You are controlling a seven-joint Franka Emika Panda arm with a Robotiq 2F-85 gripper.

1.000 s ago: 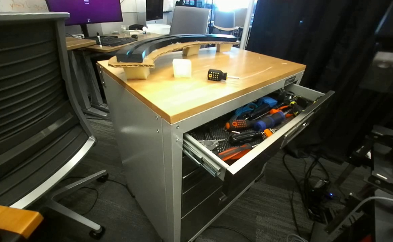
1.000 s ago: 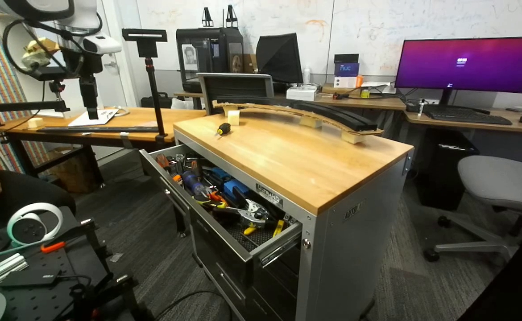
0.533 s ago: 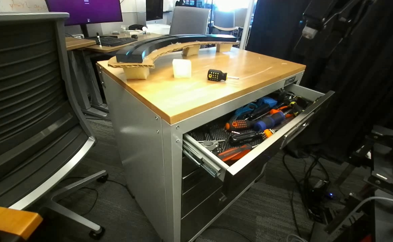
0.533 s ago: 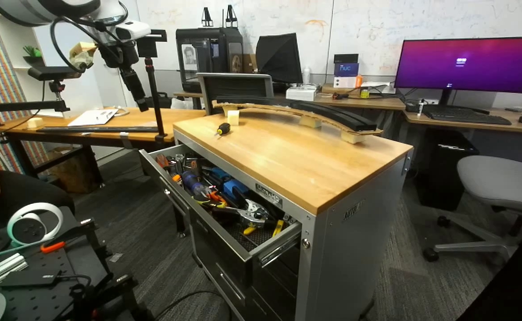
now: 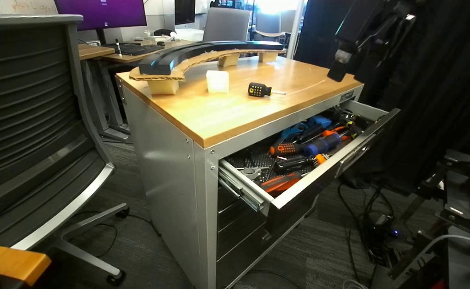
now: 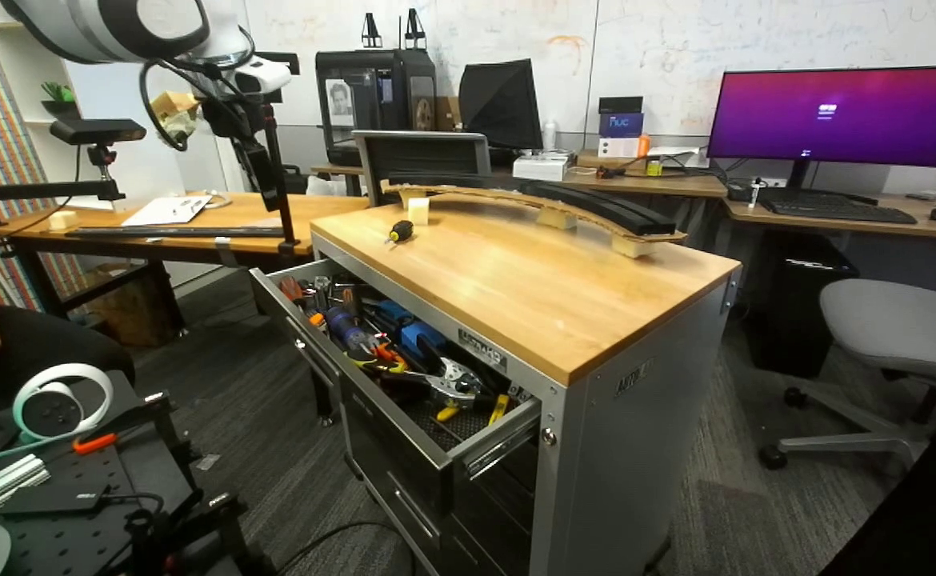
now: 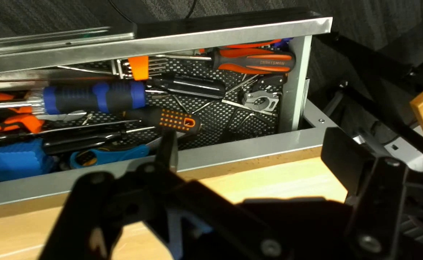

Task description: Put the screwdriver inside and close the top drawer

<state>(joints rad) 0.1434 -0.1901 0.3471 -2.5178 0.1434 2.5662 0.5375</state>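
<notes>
The screwdriver lies on its side on the cabinet's wooden top, in both exterior views (image 5: 260, 90) (image 6: 402, 231). It is stubby, with a black handle with yellow dots and a short silver shaft; it is out of the wrist view. The top drawer is pulled open, its front rim showing in all views (image 5: 307, 182) (image 6: 372, 398) (image 7: 204, 41). My gripper is open and empty (image 7: 250, 144), its fingers wide apart. In the exterior views it hangs in the air near the cabinet (image 5: 349, 75), apart from the screwdriver (image 6: 274, 200).
Several tools lie in the drawer, including a blue-and-black handled one (image 7: 92, 97). A small white block (image 5: 217, 82) stands beside the screwdriver. A curved black strip on cardboard (image 5: 215, 56) rests on blocks along the back of the wooden top (image 6: 500, 272). A chair (image 5: 38, 120) stands beside the cabinet.
The arm and gripper have swung toward the cabinet, coming into an exterior view where they did not show at first. The gripper has tilted. The screwdriver and the open drawer have not moved.
</notes>
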